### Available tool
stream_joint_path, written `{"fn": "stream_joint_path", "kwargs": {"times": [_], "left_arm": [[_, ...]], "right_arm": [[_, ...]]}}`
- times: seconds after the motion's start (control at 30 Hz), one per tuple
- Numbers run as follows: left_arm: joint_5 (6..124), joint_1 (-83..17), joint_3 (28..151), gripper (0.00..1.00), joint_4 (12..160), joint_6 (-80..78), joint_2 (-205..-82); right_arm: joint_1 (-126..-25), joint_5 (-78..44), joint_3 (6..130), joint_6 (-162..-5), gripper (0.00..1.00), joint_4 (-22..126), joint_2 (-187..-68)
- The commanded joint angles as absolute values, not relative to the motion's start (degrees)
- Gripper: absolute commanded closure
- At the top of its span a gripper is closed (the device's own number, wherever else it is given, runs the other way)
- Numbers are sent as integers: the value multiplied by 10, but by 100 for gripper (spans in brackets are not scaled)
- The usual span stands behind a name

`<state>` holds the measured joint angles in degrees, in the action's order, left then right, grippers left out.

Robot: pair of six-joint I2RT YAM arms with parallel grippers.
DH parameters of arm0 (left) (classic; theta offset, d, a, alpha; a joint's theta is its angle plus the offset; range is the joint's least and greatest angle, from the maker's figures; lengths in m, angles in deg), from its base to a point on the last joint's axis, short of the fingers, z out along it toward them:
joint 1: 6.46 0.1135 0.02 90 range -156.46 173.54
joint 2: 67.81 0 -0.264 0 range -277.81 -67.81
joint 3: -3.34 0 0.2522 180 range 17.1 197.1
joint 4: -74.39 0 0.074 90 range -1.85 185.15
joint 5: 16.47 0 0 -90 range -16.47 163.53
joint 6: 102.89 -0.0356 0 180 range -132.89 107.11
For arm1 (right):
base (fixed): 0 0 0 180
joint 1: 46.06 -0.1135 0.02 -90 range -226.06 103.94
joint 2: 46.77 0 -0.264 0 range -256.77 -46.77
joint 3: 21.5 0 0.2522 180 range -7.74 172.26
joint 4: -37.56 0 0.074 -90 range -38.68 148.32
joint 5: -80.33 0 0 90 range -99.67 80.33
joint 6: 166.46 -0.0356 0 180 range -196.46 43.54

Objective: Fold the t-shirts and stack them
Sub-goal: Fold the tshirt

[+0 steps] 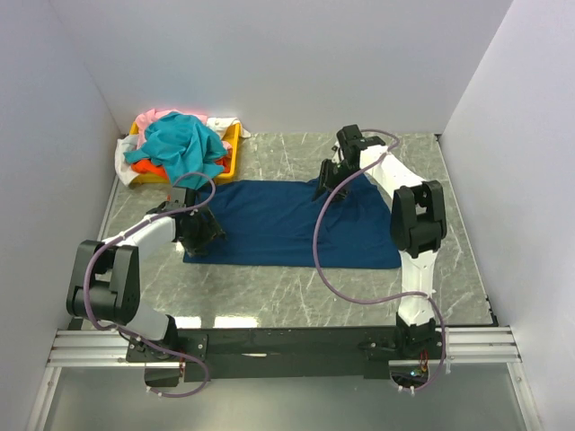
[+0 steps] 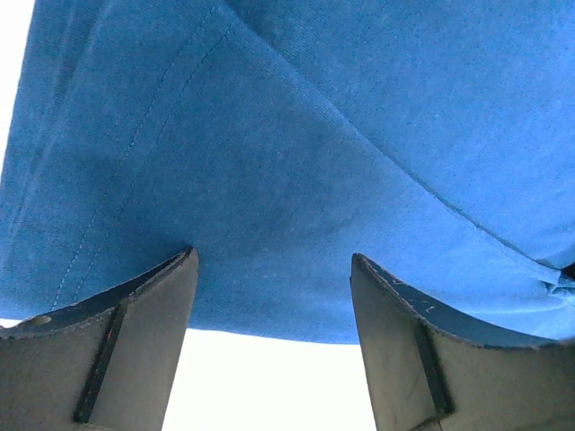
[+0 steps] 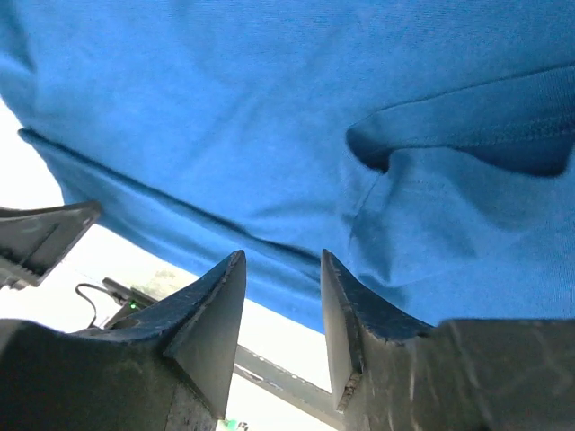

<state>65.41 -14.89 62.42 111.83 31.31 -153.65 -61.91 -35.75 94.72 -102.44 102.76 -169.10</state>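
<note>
The large navy blue cotton t-shirt [image 1: 287,224] lies spread flat as a wide rectangle in the middle of the top view, on the grey marbled worktop [image 1: 449,206]. It looks light, limp and soft. It will probably sag and drag rather than hold a shape, and a single layer could slip out of a shallow pinch. The stitched hem and the corners look like the surest places to take hold, one at each end of an edge, so the fold stays straight.

The left gripper [image 1: 199,238] sits at the shirt's lower left corner with its jaws spread wide and nothing between them. The right gripper [image 1: 323,187] hangs over the shirt's upper edge, right of centre, with its jaws parted a little and no cloth pinched.

At the upper left, teal [image 1: 184,144], orange [image 1: 148,168], pink [image 1: 157,115] and white [image 1: 123,162] t-shirts lie heaped in a shallow yellow plastic tray [image 1: 235,144].
</note>
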Motion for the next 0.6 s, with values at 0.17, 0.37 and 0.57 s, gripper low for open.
{"fn": "stream_joint_path", "kwargs": {"times": [0.17, 0.37, 0.57], "left_arm": [[680, -165, 664, 25, 1136, 293, -1509], [653, -169, 675, 25, 1071, 298, -1515], [629, -169, 671, 23, 1020, 287, -1589]], "right_arm": [[-563, -345, 876, -1011, 53, 1002, -1559], [-520, -323, 774, -1003, 53, 994, -1532], [-488, -325, 707, -992, 54, 973, -1545]]}}
